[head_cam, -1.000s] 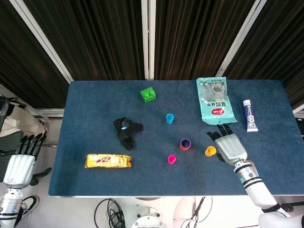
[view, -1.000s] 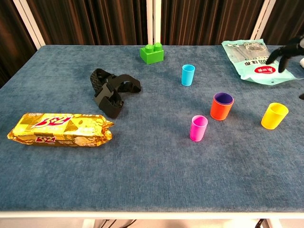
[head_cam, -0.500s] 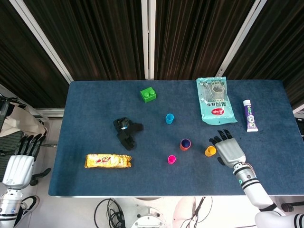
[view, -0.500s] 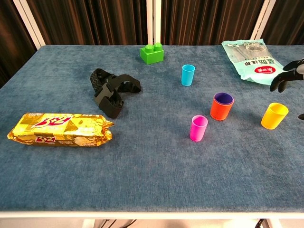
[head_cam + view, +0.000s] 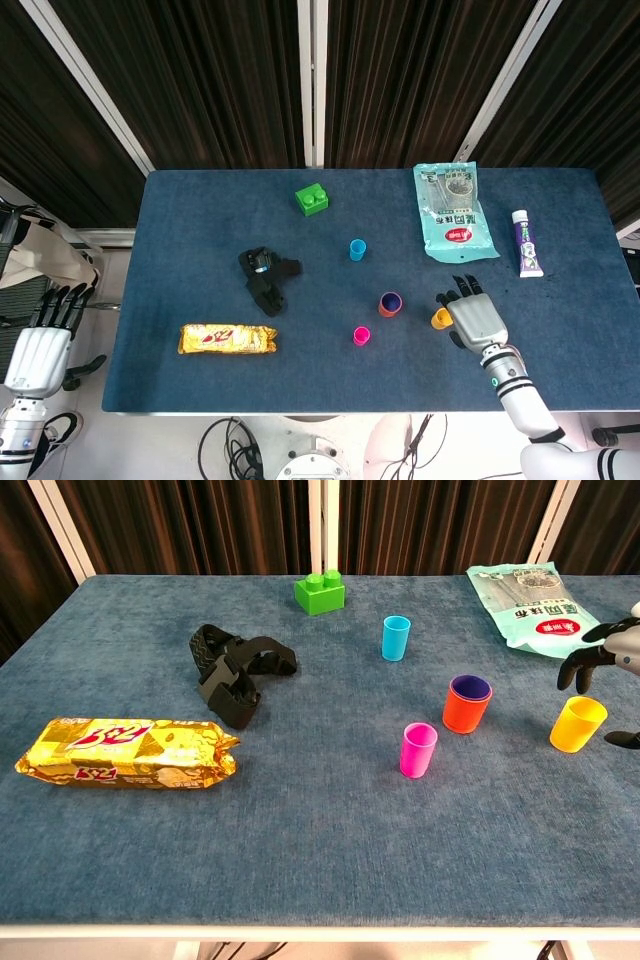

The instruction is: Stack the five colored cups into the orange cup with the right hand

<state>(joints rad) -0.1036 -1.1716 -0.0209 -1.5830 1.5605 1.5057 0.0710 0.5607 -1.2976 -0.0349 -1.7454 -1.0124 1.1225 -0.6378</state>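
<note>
The orange cup (image 5: 390, 304) (image 5: 467, 704) stands upright right of the table's middle with a purple cup nested inside it. A yellow cup (image 5: 441, 318) (image 5: 577, 724) stands to its right, a pink cup (image 5: 361, 336) (image 5: 418, 750) in front of it on the left, a blue cup (image 5: 357, 249) (image 5: 396, 638) further back. My right hand (image 5: 474, 315) (image 5: 606, 654) hovers open just over and beside the yellow cup, fingers spread, holding nothing. My left hand (image 5: 45, 335) hangs open off the table's left side.
A green brick (image 5: 312, 199) sits at the back. A black strap (image 5: 266, 276) and a gold snack pack (image 5: 227, 340) lie on the left. A teal pouch (image 5: 455, 212) and a toothpaste tube (image 5: 526, 243) lie at the back right, behind my right hand.
My right hand has lowered and shifted slightly left, closing in on the yellow cup. The cups and my left hand have not moved.
</note>
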